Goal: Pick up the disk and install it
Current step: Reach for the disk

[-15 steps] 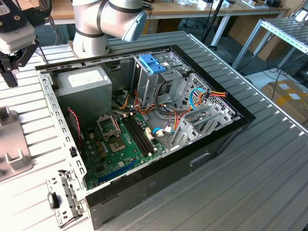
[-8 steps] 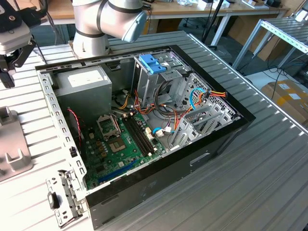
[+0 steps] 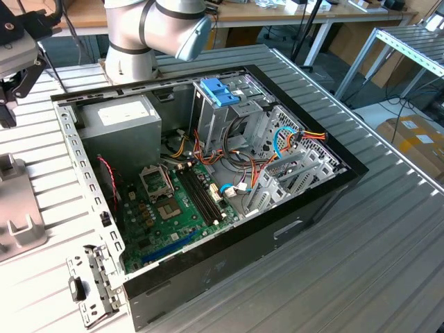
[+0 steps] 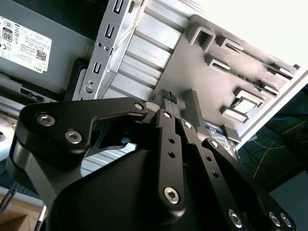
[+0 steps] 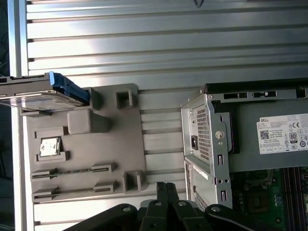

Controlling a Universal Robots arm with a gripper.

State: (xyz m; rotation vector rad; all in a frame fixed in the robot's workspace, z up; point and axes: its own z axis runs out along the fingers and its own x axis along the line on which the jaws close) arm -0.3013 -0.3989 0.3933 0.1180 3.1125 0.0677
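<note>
The disk (image 5: pixel 41 94), silver-grey in a light-blue plastic frame, stands on edge in a slot at one end of a grey holder plate (image 5: pixel 110 144) in the first wrist view. My gripper (image 5: pixel 166 188) hovers over the opposite end of that plate, well apart from the disk, its black fingers (image 4: pixel 168 96) pressed together with nothing between them. In the exterior view the gripper (image 3: pixel 7 111) hangs at the far left edge, beside the open computer case (image 3: pixel 208 173).
The case holds a grey power supply box (image 3: pixel 121 118), a drive cage with blue tabs (image 3: pixel 218 90), a green motherboard (image 3: pixel 173 208) and bundled cables. A small chip (image 5: pixel 49 147) lies in the holder plate. Ribbed metal table (image 3: pixel 361 263) surrounds the case.
</note>
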